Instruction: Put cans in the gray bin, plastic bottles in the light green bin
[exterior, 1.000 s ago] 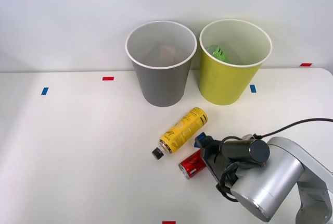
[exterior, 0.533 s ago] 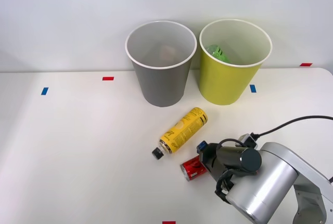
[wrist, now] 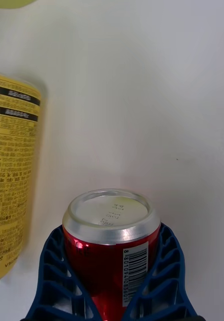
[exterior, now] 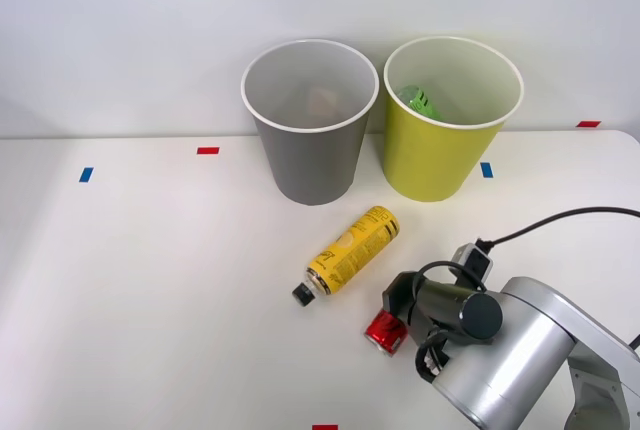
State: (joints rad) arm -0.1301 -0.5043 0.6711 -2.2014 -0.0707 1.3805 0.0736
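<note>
Arm pose: we see the right arm coming in from the lower right of the front view, its silver housing low over the white table and the wrist turned toward the middle of the table.
Right gripper: its blue ribbed fingers press against both sides of the red can, so we read it as clamped on the can.
Red can: in the front view only one red end with its silver rim pokes out from under the wrist. In the wrist view we see a silver end with small print on it, a glossy red body and a white barcode panel.
Yellow bottle: it lies on its side just beside the can, apart from it, black cap pointing toward the robot's left and the near edge. We note a yellow label with black bands and fine print.
Gray bin: upright at the back of the table, white rim, pale inside.
Light green bin: upright just beside the gray one on its right, with something green lying inside.
Table marks: small red and blue tape pieces lie scattered on the surface.
</note>
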